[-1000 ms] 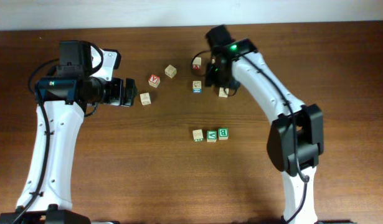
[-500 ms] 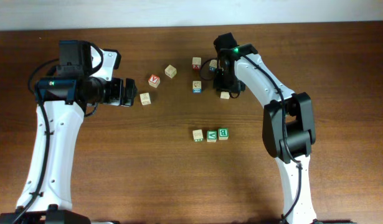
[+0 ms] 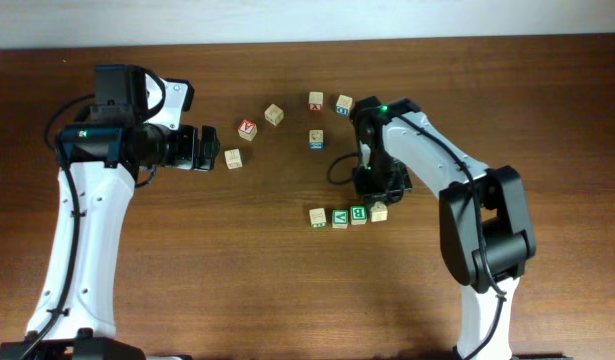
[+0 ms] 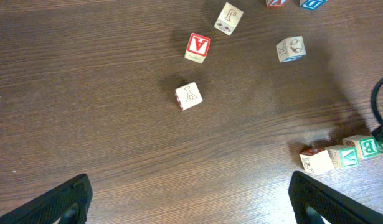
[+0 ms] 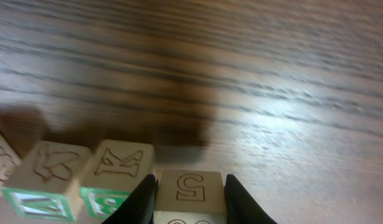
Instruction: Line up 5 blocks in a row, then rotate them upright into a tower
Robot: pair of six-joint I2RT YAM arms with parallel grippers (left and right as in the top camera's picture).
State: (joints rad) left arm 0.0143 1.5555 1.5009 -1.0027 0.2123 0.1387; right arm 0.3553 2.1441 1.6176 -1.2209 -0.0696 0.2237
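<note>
The block [image 3: 379, 211] I am working on sits at the right end of a short row just right of the table's [image 3: 187, 260] middle. The right gripper [image 5: 190, 193] is clenched on its two sides, by my reading to set it square beside its neighbour. Three other blocks [image 3: 339, 217] make up that row, and six scattered blocks [image 3: 316, 138] lie toward the far edge: ten in all. The left gripper [image 3: 205, 148] hangs wide open and empty near the left side.
</note>
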